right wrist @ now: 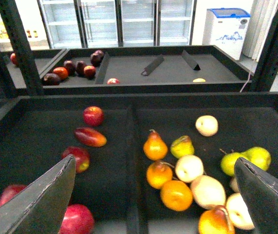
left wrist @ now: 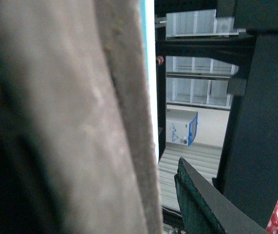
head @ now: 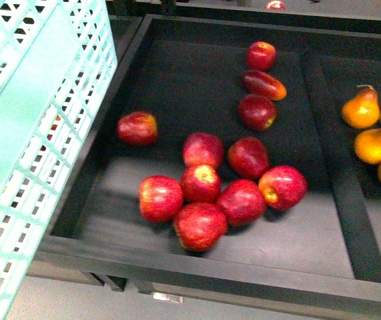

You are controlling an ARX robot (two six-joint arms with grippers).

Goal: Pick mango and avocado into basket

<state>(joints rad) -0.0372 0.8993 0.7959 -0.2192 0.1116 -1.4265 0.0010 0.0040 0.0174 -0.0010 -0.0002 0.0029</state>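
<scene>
- Filling most of the front view, a black display bin (head: 177,80) runs from near to far, and a raised divider (head: 323,133) splits it into a left and a right compartment.
- The basket (head: 43,133) stands tilted at the near left. Its pale aqua slotted wall covers the bin's left rim.
- Its brown-grey handle (left wrist: 80,122) fills the left wrist view as a blurred band, hiding most of what lies behind it.
- The right gripper (right wrist: 154,165) hovers above the divider, angled down over the fruit. Its jaws are spread wide with nothing between them.
- The left gripper (left wrist: 187,190) shows only one dark finger (left wrist: 202,209), just beside the handle with a sliver of floor between. Whether the jaws grip the handle cannot be told.
- Red apples (head: 199,226) lie in the left compartment, most of them clustered near the middle and a few further off.
- Orange and green pears (head: 360,110) sit in the right compartment.
- An elongated red-and-orange fruit (head: 263,85) lies between two of the far apples.
</scene>
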